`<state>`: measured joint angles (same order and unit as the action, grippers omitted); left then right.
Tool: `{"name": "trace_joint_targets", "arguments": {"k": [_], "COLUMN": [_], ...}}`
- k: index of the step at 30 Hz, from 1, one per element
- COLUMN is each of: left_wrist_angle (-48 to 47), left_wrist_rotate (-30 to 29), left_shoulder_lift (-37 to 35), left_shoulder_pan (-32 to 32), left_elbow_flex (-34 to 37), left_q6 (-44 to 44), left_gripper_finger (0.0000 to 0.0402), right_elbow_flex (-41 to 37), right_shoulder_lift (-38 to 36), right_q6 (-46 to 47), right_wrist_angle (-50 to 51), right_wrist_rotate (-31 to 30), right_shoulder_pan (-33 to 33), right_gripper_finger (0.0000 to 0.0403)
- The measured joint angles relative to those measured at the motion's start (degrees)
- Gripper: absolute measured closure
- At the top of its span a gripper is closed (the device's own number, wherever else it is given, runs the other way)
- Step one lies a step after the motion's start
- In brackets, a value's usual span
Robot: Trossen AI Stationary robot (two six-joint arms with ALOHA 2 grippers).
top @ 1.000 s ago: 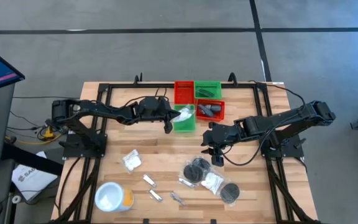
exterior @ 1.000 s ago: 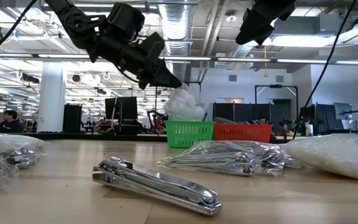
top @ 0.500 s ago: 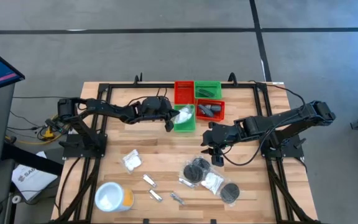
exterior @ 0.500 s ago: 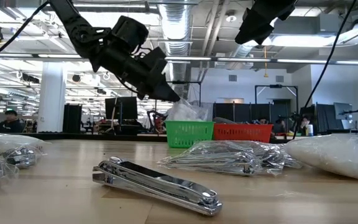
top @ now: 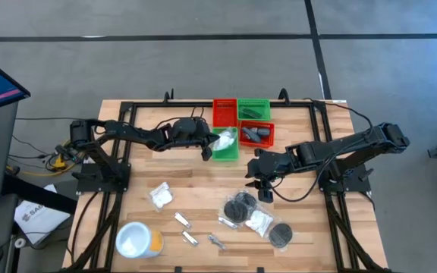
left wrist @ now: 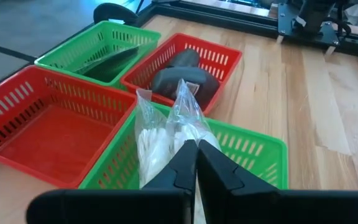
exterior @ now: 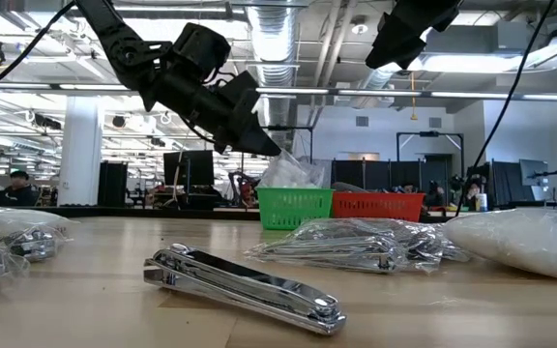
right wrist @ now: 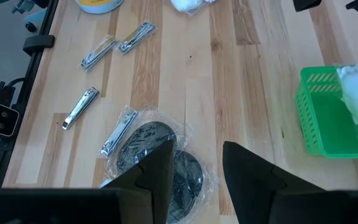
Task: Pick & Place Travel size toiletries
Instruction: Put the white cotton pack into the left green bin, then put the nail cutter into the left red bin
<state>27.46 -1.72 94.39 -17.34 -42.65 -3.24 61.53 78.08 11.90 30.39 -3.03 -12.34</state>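
My left gripper (left wrist: 196, 152) is shut on a white plastic-wrapped packet (left wrist: 157, 137) over the near green bin (top: 224, 154); the low view shows the packet (exterior: 293, 172) sunk partly behind the bin's wall (exterior: 296, 206). My right gripper (top: 262, 183) hovers open above the table. Beneath it lie two black discs in clear wrap (right wrist: 160, 158). On the near half of the table lie another white packet (top: 160, 196), a third (top: 259, 221), one more disc (top: 281, 233) and silver nail clippers (top: 182, 221). Dark grey bottles (left wrist: 182, 71) lie in a red bin. My left gripper pinches the packet's clear wrap near its upper end (left wrist: 180, 124) between its two fingers. The fingers slant down from the table's left side. The packet hangs below them with its lower part inside the near green bin; whether it rests on the bin's floor is hidden.
Four small bins stand together at the far middle: two red (top: 224, 112) (top: 256, 135) and two green, the far one (top: 253, 111) holding something dark. A white round tub with an orange side (top: 136, 240) stands at the near left. Black frame rails run along the table's edges.
My left gripper has sunk a little, still shut, toward the near green bin. The packet it carries hung wholly above the bin's rim a second ago and now dips inside it. My right arm has kept still.
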Motion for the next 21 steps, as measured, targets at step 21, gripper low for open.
{"name": "trace_joint_targets", "arguments": {"k": [21], "left_wrist_angle": [-0.41], "left_wrist_rotate": [-6.49], "left_shoulder_lift": [-1.11], "left_shoulder_pan": [-1.05], "left_elbow_flex": [0.00], "left_q6": [-0.03], "left_gripper_finger": [0.0246], "right_elbow_flex": [0.01], "right_shoulder_lift": [0.00], "right_q6": [-0.02], "right_wrist_angle": [0.01], "right_wrist_rotate": [0.00], "right_shoulder_pan": [0.00], "right_gripper_finger": [0.0274]}}
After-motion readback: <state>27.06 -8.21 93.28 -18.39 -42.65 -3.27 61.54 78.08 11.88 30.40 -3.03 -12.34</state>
